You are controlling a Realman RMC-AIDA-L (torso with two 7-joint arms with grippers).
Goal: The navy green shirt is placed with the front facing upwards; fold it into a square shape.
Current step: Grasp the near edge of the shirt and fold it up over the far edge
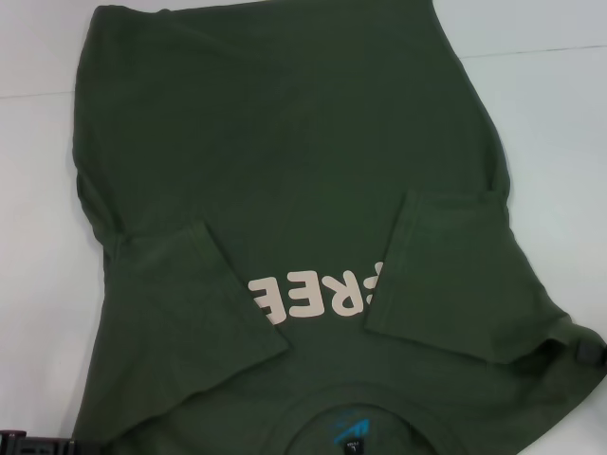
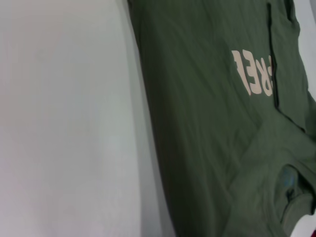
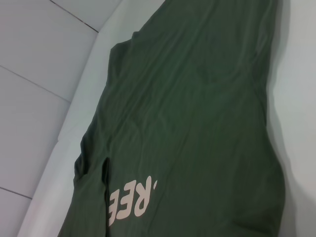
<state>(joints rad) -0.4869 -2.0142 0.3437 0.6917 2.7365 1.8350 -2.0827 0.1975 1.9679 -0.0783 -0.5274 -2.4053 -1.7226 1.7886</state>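
Observation:
The navy green shirt (image 1: 285, 161) lies front up on the white table (image 1: 38, 284), collar towards me and hem at the far side. Both sleeves are folded inward over the chest. The right sleeve (image 1: 446, 275) covers part of the pale lettering (image 1: 308, 296). The blue-and-black neck label (image 1: 349, 428) shows at the collar. A dark part of my left gripper (image 1: 28, 442) shows at the near left corner, beside the shirt. A dark part of my right gripper (image 1: 588, 353) sits at the shirt's near right shoulder edge. The shirt also shows in the left wrist view (image 2: 207, 123) and the right wrist view (image 3: 197, 113).
Bare white table lies left of the shirt in the left wrist view (image 2: 64, 123). A seam in the table surface (image 1: 560, 49) runs across the far side. White panels (image 3: 34, 74) border the table in the right wrist view.

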